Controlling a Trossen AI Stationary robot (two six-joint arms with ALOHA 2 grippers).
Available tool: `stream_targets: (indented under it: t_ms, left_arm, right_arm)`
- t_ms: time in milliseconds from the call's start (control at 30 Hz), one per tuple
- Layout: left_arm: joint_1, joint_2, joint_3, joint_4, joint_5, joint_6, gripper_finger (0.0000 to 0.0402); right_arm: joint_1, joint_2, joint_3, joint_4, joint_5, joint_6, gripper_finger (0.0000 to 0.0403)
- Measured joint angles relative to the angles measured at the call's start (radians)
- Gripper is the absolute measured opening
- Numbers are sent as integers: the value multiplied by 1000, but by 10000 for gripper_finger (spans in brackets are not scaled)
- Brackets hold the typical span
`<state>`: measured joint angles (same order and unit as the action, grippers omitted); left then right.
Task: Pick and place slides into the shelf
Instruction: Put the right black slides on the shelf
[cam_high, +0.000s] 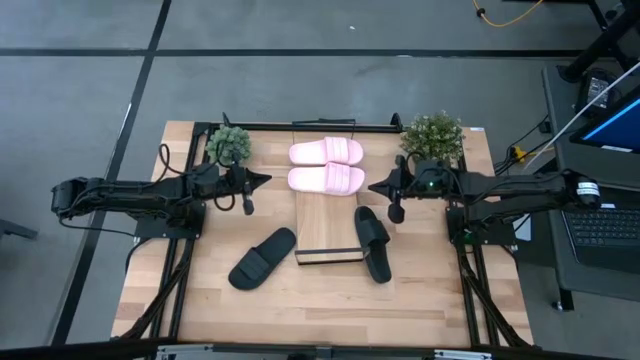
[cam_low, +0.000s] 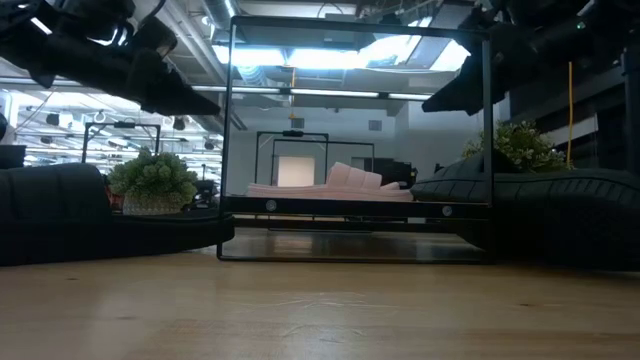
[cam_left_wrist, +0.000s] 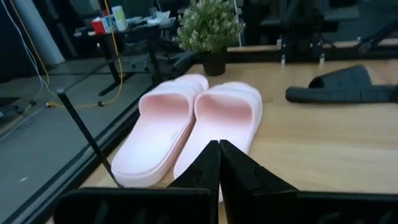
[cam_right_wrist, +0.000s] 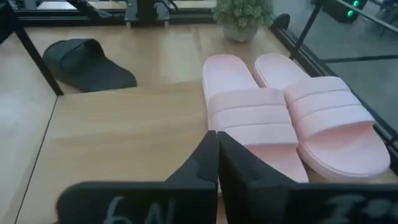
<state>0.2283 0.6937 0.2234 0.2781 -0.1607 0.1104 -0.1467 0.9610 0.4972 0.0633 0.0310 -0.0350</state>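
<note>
Two pale pink slides (cam_high: 326, 152) (cam_high: 326, 179) lie side by side, soles down, on the far end of the shelf (cam_high: 318, 225), a light-wood board with a dark front lip (cam_high: 330, 257). One black slide (cam_high: 262, 258) lies on the table left of the shelf. Another black slide (cam_high: 372, 243) lies along the shelf's right edge. My left gripper (cam_high: 266, 180) hovers shut, left of the pink slides (cam_left_wrist: 186, 124), pointing at them. My right gripper (cam_high: 372, 186) hovers shut on their right (cam_right_wrist: 273, 118). Neither gripper holds anything.
Two small potted plants (cam_high: 230, 143) (cam_high: 432, 135) stand at the table's far corners, just behind each gripper. A thin black frame (cam_low: 355, 140) rises around the shelf. Bare wood tabletop (cam_high: 320, 305) stretches along the near edge.
</note>
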Motion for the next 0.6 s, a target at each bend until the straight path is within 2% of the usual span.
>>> stream_targets:
  t_ms: [67, 200, 267, 433, 600]
  left_arm:
    - [0, 0, 0, 19, 54, -4, 0]
    - [-5, -1, 0, 90, 261, -5, 0]
    - [-17, -1, 0, 117, 327, -5, 0]
    - [-47, -1, 0, 127, 319, -4, 0]
    - [-67, -1, 0, 127, 302, -5, 0]
  right_arm:
    - [0, 7, -33, 63, 0, -27, 3]
    - [0, 1, -110, 194, -8, -33, 2]
    - [0, -10, -142, 243, -35, -29, 2]
    - [0, -65, -190, 243, -58, 1, 1]
    - [11, -166, -150, 147, -103, 28, 1]
